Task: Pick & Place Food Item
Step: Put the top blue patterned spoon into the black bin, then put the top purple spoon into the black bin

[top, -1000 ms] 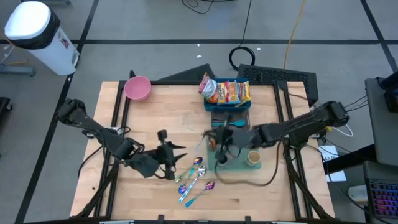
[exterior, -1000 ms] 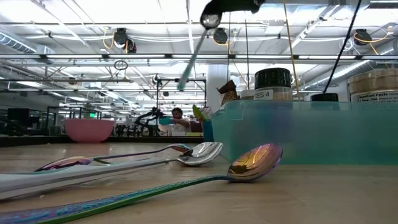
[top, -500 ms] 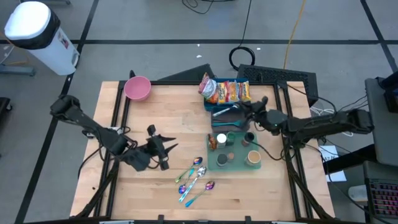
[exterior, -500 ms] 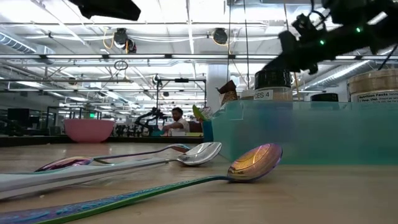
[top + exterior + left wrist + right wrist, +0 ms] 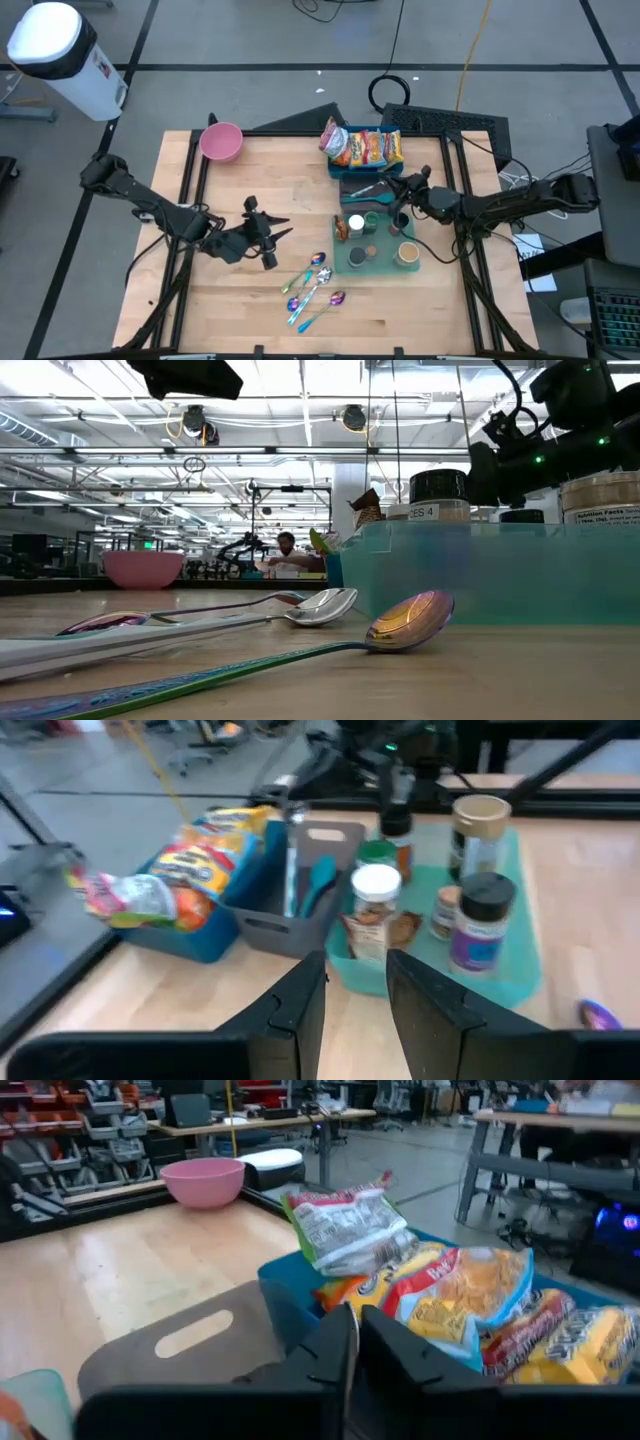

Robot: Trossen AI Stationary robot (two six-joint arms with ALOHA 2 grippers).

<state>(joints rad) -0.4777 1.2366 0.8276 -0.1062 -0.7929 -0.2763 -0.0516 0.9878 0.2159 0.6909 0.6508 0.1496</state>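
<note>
Several snack bags [image 5: 364, 147] lie in a blue bin [image 5: 285, 1295] at the table's far edge. Just in front of it stands a grey caddy [image 5: 352, 184] with a teal-handled spoon [image 5: 318, 885] inside. My right gripper [image 5: 395, 195] hovers level over the caddy's right end, beside the bin. Its fingers [image 5: 350, 1325] are nearly shut on a thin spoon. My left gripper [image 5: 277, 234] hangs above the table left of the teal tray [image 5: 352, 268]. Pointing toward that tray, its fingers [image 5: 355, 970] are open and hold nothing.
Several jars [image 5: 482, 910] stand in the teal tray. Several spoons [image 5: 315, 285] lie on the wood near the front edge. A pink bowl [image 5: 221, 141] sits at the far left corner. Bare wood lies between the bowl and my left gripper.
My right gripper has swung from above the teal tray's left side toward the far right edge and sunk over the grey caddy. The spoon that hung from it a second ago is still between its fingers. My left gripper has shifted slightly toward the far edge.
</note>
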